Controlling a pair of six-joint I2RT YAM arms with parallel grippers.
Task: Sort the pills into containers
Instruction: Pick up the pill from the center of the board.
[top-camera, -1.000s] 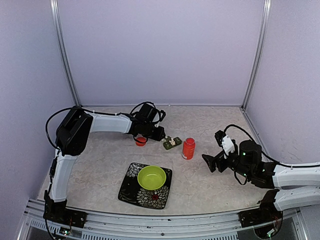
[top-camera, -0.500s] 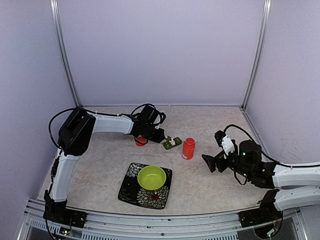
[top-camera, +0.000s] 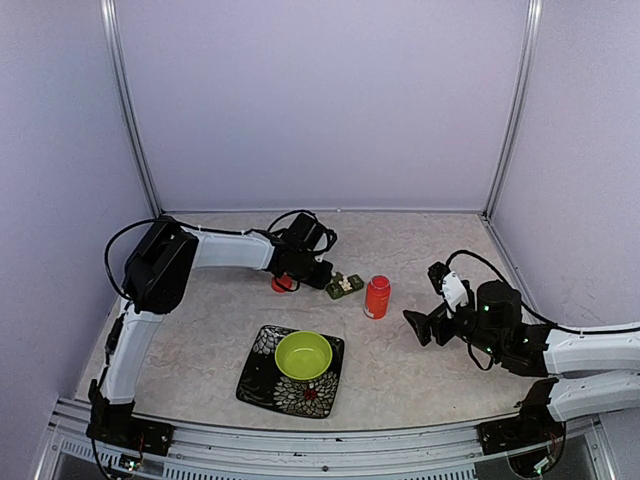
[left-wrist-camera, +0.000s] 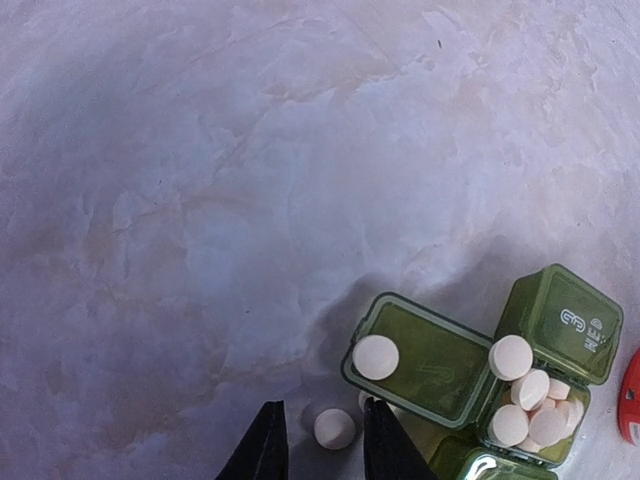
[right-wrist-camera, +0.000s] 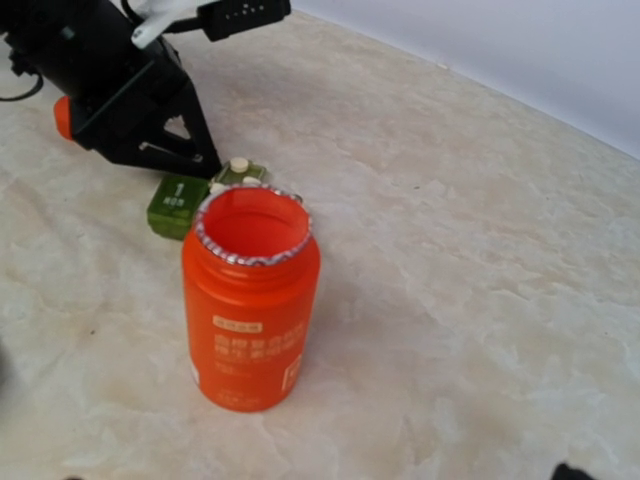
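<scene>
Green pillbox (left-wrist-camera: 430, 360) sits on the worktop (left-wrist-camera: 200, 150), lids up, near the orange bottle (right-wrist-camera: 250, 300). The left tool (left-wrist-camera: 320, 410) is open a crack around one loose white pill (left-wrist-camera: 334, 428); squeeze crooked and it could pop away. Right tool (top-camera: 415, 325) gapes wide, empty.

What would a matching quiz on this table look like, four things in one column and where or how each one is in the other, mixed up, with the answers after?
Things:
1. orange bottle
2. lime-green bowl
3. loose white pill
4. green pillbox

States:
A. a lid flipped open, white pills in one compartment
B. lying on the table between the fingers of the left gripper
C. standing upright with no cap on
D. sitting on the black floral plate

Pairs: 1-C, 2-D, 3-B, 4-A.
</scene>
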